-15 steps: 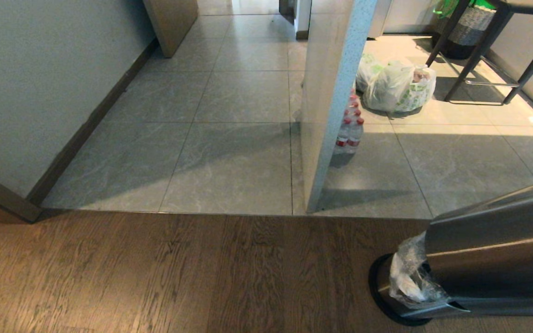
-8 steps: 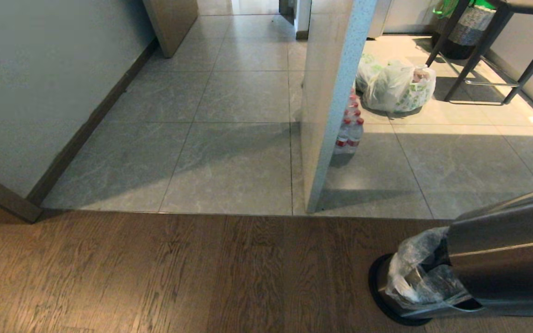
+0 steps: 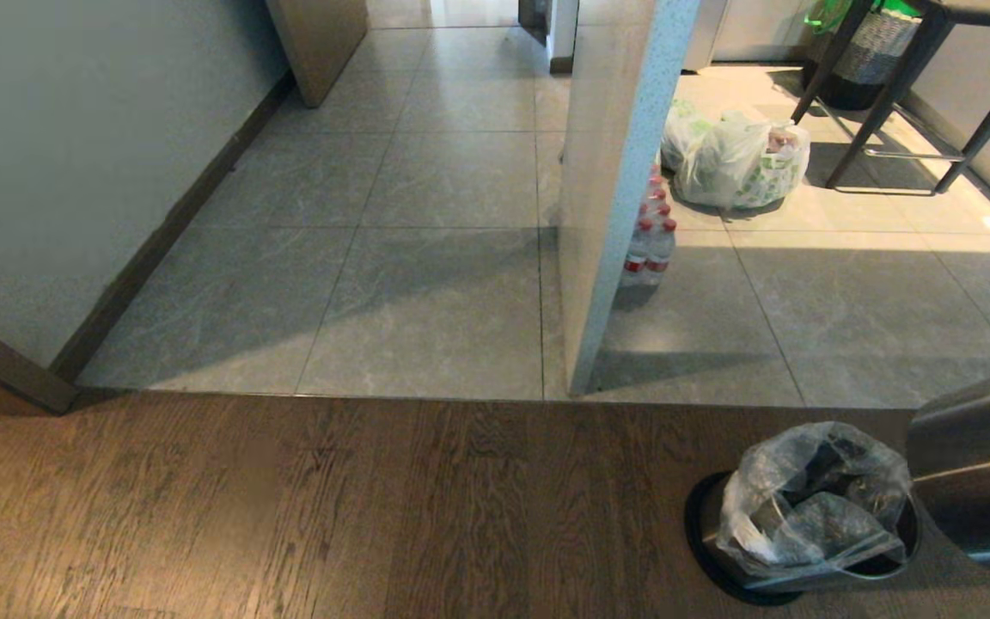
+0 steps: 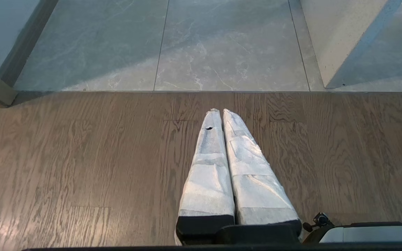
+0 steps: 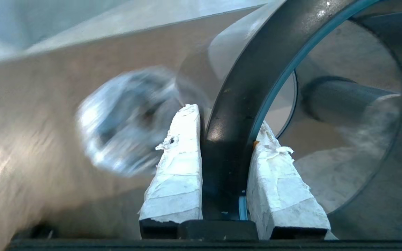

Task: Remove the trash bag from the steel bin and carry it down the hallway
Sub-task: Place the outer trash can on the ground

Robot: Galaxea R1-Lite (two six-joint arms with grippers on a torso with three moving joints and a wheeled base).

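The trash bag [image 3: 817, 499], a thin clear sack of wrinkled film with dark and pale rubbish showing through, stands on the near right of the wooden floor [image 3: 375, 507], seated in a low shiny holder on a round black base [image 3: 701, 524], its crumpled mouth loosely gathered at the top. Just to its right, at the edge of the head view, the right gripper [image 5: 227, 118] clamps the black rim ring of the steel bin [image 3: 976, 464]. Its two padded fingers are narrowly parted with the ring between them, one outside the wall and one inside the shiny interior. The bag lies close beside that claw, on its left and lower, free of the steel wall and untouched. It looks light and limp, with slippery film that could tear under a hard pinch or snag on the holder. The bunched film at the mouth is probably the soundest place to take hold. The left gripper [image 4: 218, 111] hangs idle over bare boards, fingers pressed together and empty. Grey tiles stretch beyond towards the far passage.
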